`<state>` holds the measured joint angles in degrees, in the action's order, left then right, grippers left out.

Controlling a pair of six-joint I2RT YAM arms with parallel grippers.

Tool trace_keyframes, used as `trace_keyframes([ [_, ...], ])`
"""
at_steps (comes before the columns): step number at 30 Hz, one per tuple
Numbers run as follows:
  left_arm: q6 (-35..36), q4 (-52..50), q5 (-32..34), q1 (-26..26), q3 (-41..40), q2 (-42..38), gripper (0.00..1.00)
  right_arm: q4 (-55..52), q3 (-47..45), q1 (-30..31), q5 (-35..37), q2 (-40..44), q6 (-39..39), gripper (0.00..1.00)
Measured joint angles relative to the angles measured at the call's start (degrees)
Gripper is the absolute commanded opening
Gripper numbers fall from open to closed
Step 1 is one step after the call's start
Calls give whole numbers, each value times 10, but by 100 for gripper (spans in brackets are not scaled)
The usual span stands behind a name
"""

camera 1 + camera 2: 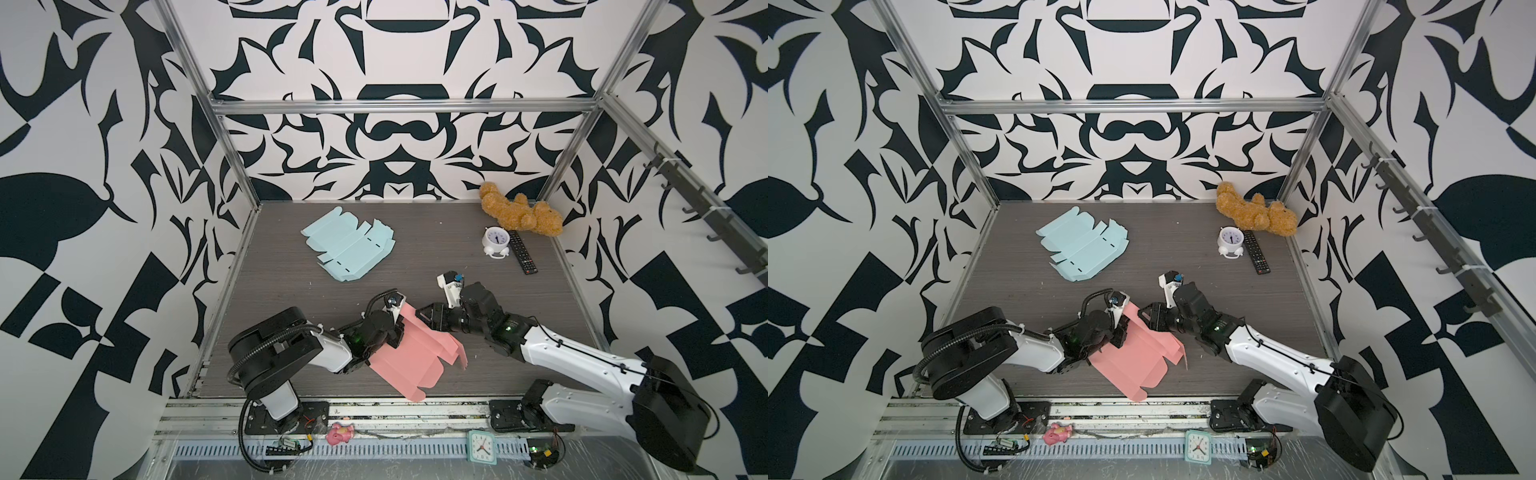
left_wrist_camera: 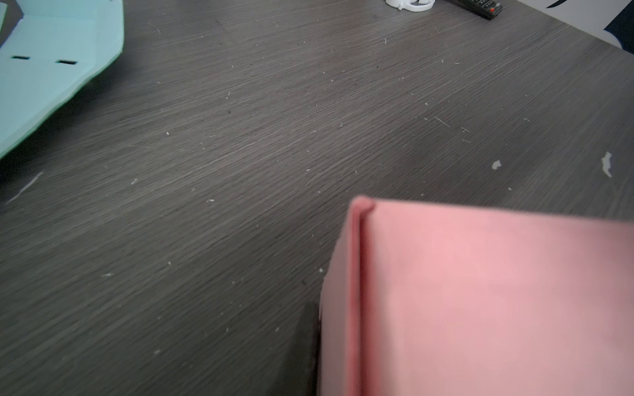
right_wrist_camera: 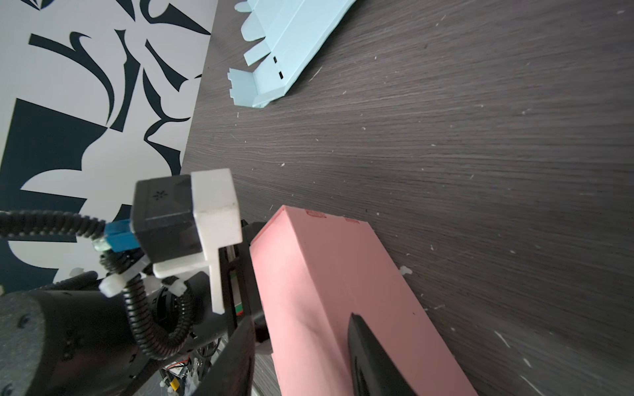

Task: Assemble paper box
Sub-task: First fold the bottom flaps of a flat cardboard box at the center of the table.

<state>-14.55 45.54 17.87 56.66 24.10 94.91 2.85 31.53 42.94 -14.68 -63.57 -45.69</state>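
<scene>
A pink paper box (image 1: 409,359) (image 1: 1138,361), partly folded, is held tilted above the near middle of the table. My left gripper (image 1: 397,330) (image 1: 1120,328) is shut on its left edge. In the left wrist view one dark finger (image 2: 307,349) presses against a pink wall (image 2: 480,291); the other finger is hidden behind it. My right gripper (image 1: 428,318) (image 1: 1148,316) is at the box's far end. In the right wrist view its jaws (image 3: 302,329) stand open astride a folded pink side (image 3: 326,274). A flat light blue box blank (image 1: 349,249) (image 1: 1084,249) lies at the back left.
A brown teddy bear (image 1: 519,212), a white alarm clock (image 1: 496,243) and a black remote (image 1: 523,251) sit at the back right. On the front rail lie a pink toy (image 1: 340,433) and a square clock (image 1: 481,446). Patterned walls enclose the table.
</scene>
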Motion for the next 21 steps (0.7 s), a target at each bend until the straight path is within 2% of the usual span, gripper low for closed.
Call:
trace_keyframes([
  [5, 0, 0, 1, 0, 0, 0, 14, -63, 31, -21, 9, 21, 36, 49],
  [13, 0, 0, 2, 0, 0, 0, 14, -108, 85, -119, -8, 26, 103, 48],
  [17, 0, 0, 1, 0, 0, 0, 14, -112, 89, -152, -18, -16, 133, 46],
  [21, -1, -1, 1, 0, 0, 0, 15, -105, 89, -157, -36, -85, 148, 44],
])
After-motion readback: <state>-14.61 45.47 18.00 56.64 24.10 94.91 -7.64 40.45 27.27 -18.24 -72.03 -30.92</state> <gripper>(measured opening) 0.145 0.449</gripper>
